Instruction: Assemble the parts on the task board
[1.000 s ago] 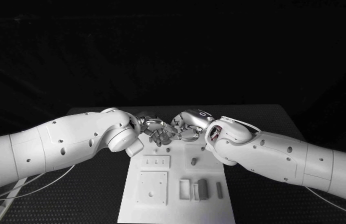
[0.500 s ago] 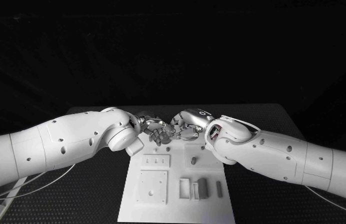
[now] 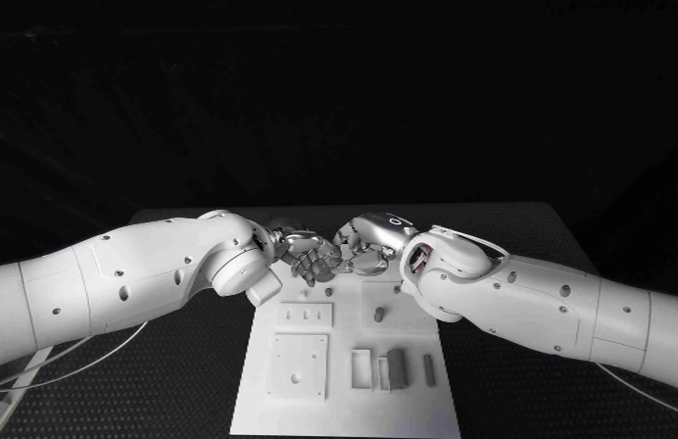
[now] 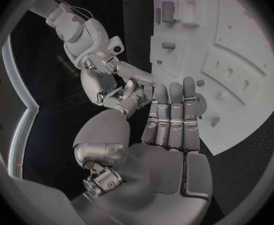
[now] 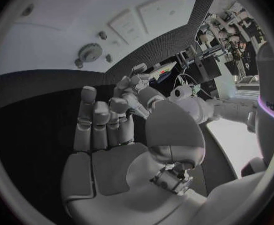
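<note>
The white task board (image 3: 346, 408) runs from the table's front to its middle. My left hand (image 3: 303, 260) and right hand (image 3: 370, 248) meet fingertip to fingertip over the board's far end. In the left wrist view the left hand (image 4: 171, 130) has straight, spread fingers and a bare palm, above the board (image 4: 193, 60). The right hand (image 5: 99, 130) likewise shows a bare palm, with the left hand's fingers (image 5: 132, 82) close to its own. A grey gear (image 5: 90, 51) lies on the board (image 5: 49, 35) beyond them. A grey peg (image 3: 379, 314) stands mid-board.
Grey blocks (image 3: 396, 365) and a slim pin (image 3: 431, 371) sit near the board's front right. Two raised white plates (image 3: 300, 365) lie on its left half. Black table (image 3: 537, 400) surrounds the board. Both white forearms flank the board's far half.
</note>
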